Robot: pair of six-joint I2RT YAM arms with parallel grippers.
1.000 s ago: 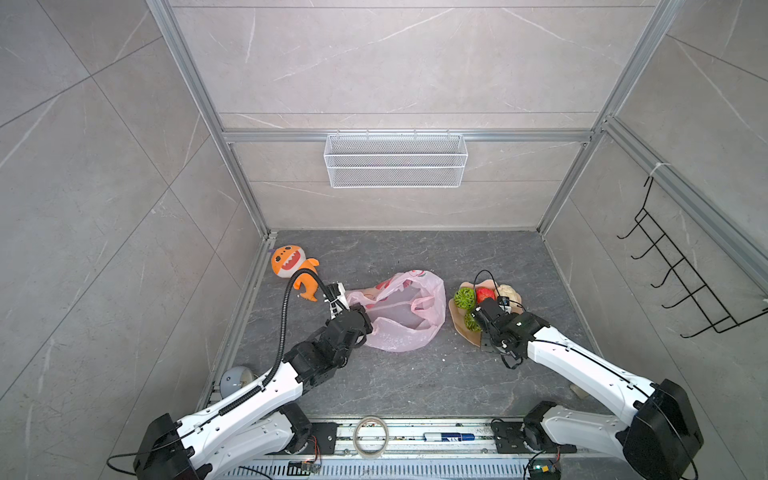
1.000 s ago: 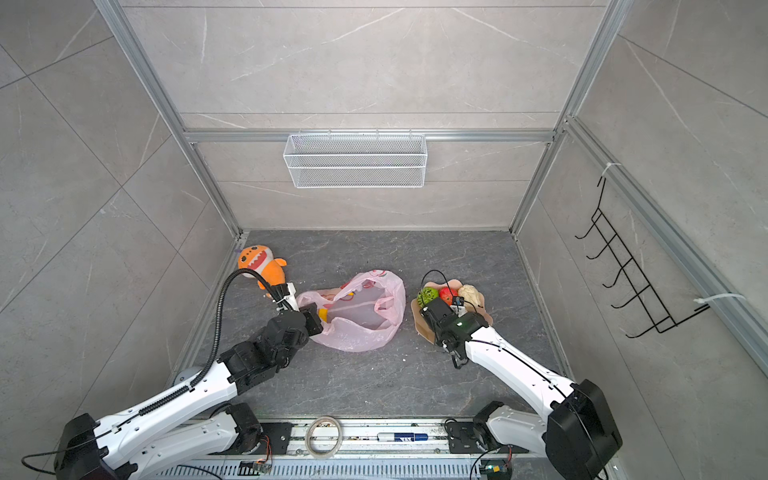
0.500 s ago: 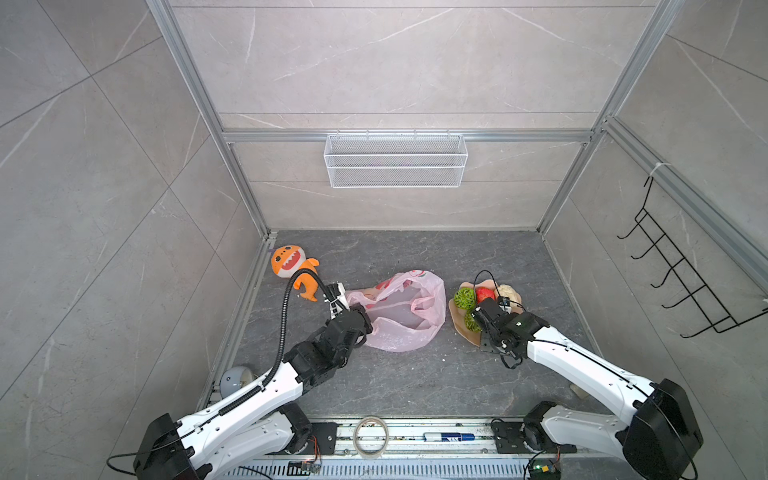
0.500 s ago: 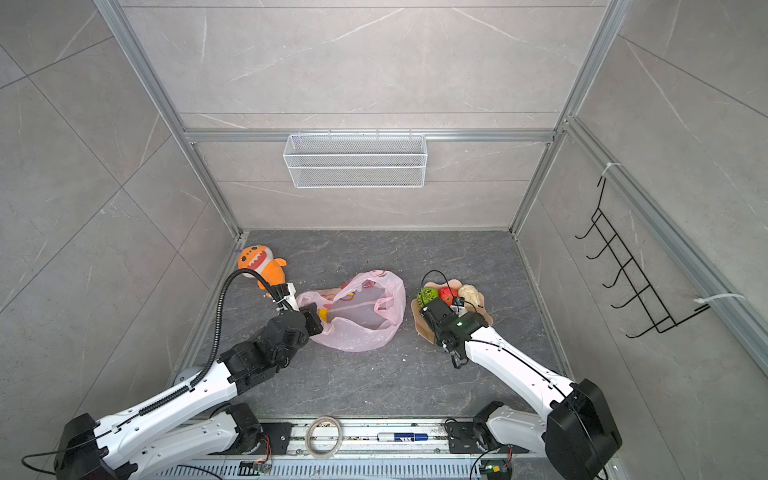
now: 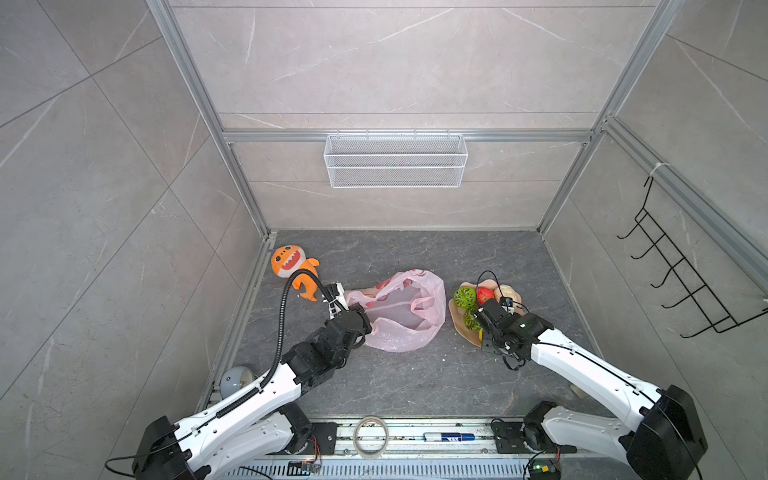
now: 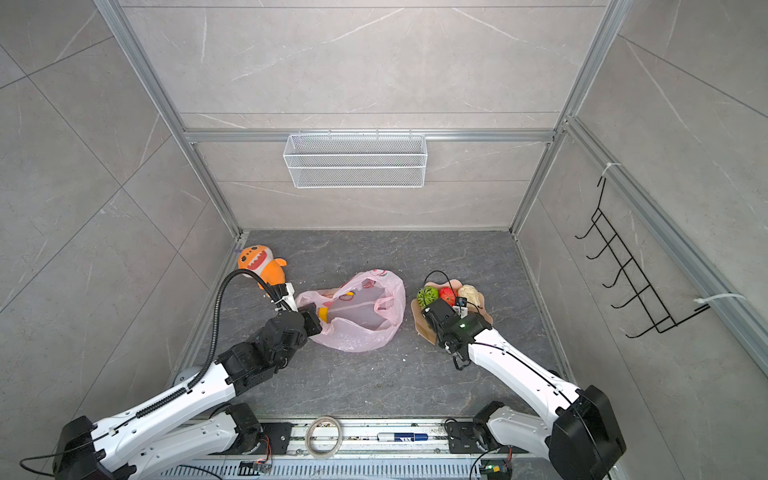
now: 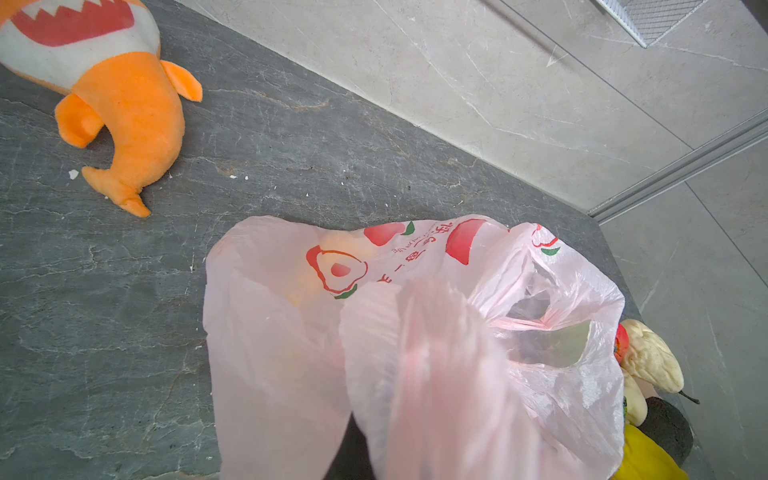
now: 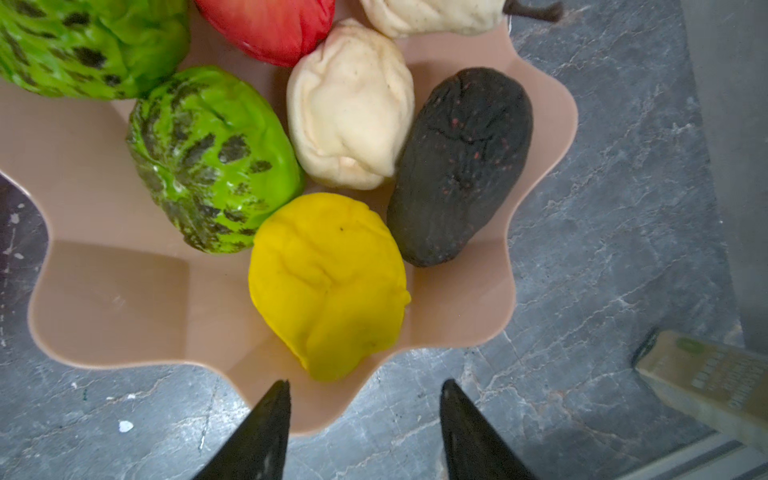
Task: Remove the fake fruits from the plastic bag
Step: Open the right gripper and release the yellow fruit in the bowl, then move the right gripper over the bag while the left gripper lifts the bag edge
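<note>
The pink plastic bag (image 5: 405, 318) (image 6: 361, 320) lies in the middle of the floor, its mouth gaping. My left gripper (image 5: 360, 316) (image 6: 312, 321) is shut on the bag's left edge, and in the left wrist view the film (image 7: 436, 374) drapes over the jaws and hides them. Something yellow (image 6: 323, 313) shows inside the bag. On the right, the peach bowl (image 5: 457, 322) (image 8: 116, 291) holds fake fruits: a yellow lemon (image 8: 328, 282), a dark avocado (image 8: 461, 166), two green bumpy balls (image 8: 208, 162), a red apple (image 8: 274, 25) and cream pieces (image 8: 349, 108). My right gripper (image 8: 365, 386) hangs open and empty just over the bowl's near rim.
An orange plush shark (image 5: 291, 266) (image 7: 120, 104) lies at the back left by the wall. A white wire basket (image 5: 395, 162) hangs on the back wall, a black hook rack (image 5: 681, 282) on the right wall. A tape roll (image 5: 371, 436) and a marker (image 5: 449, 437) rest on the front rail.
The right gripper's jaws have spread wider over the bowl. The left arm and the bag have not visibly moved.
</note>
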